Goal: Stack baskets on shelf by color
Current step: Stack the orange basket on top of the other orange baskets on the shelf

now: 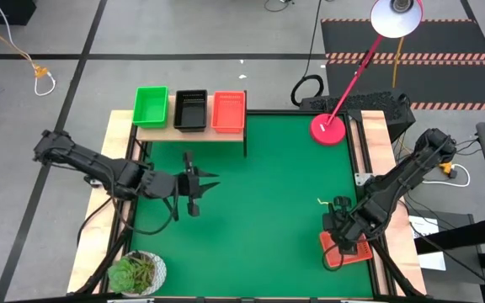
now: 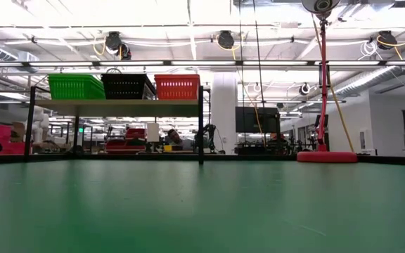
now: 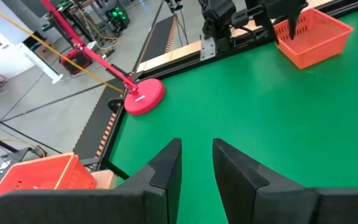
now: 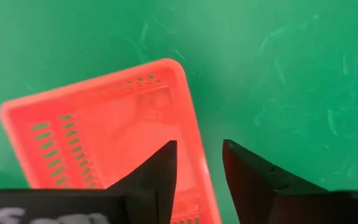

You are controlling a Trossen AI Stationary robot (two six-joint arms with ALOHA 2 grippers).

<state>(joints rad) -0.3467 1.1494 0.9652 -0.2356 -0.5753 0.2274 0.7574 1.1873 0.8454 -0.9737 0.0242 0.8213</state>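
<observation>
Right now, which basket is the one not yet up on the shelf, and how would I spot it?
Start at the green mat and go to the corner diagonally opposite the wooden shelf, away from the pink lamp. There a red-orange basket lies flat, with the right tool just above it. It alone is off the shelf, where green, black and red-orange baskets sit.

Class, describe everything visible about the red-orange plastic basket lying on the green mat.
The red-orange plastic basket is a shallow rectangular tray with slotted sides, upright and empty. It lies on the green mat at the near right corner, apart from the wooden shelf. The right gripper hangs above one rim, fingers apart, astride it.
</observation>
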